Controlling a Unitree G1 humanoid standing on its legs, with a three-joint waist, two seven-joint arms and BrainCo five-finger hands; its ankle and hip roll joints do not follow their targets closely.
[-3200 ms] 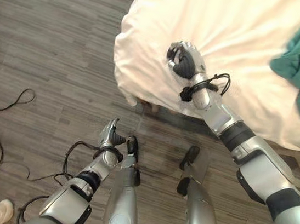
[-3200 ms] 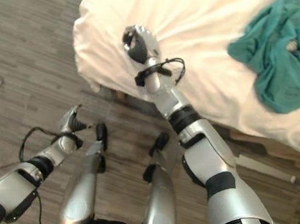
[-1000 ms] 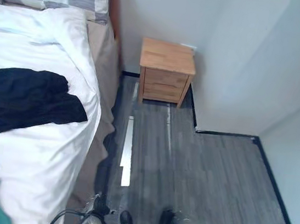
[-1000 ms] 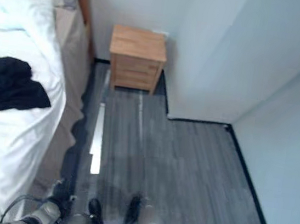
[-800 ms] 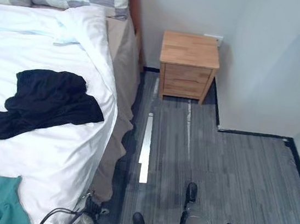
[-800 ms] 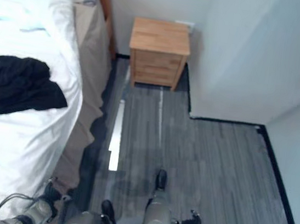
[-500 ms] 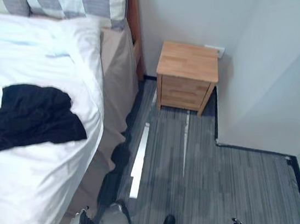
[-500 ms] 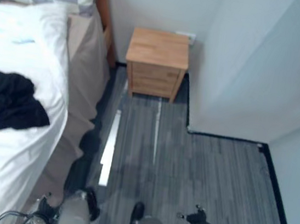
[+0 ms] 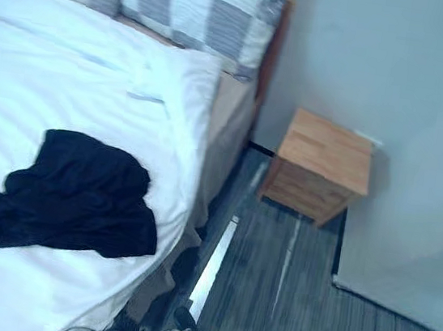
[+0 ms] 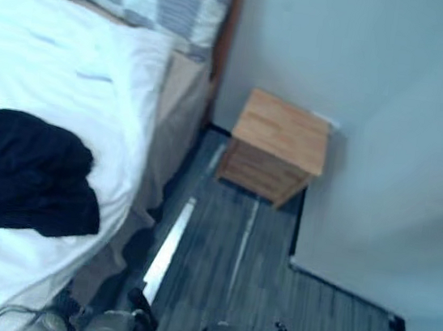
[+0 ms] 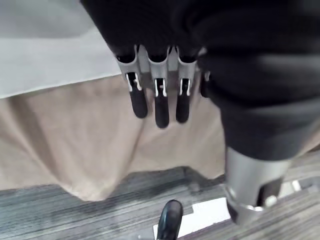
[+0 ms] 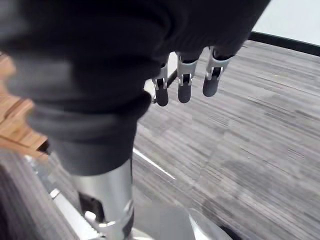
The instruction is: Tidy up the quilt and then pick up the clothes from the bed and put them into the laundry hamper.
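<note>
A white quilt (image 9: 62, 71) covers the bed, and a crumpled black garment (image 9: 79, 196) lies on it near the bed's side edge. Two grey checked pillows (image 9: 198, 3) rest at the head of the bed. My left hand (image 11: 161, 100) hangs low beside the bed, open, with straight fingers in front of the beige bed skirt (image 11: 95, 145) and nothing in it. Over the grey floor my right hand (image 12: 184, 85) also hangs open and holds nothing. Its dark wrist just shows at the lower edge of the left eye view.
A small wooden nightstand (image 9: 322, 166) stands against the pale wall, right of the brown headboard (image 9: 273, 50). A strip of grey plank floor (image 9: 271, 286) runs between the bed's side and the wall.
The camera has swung from the foot of the bed to its side and toward the pillows. My right hand has moved away from the quilt and both arms now hang low.
</note>
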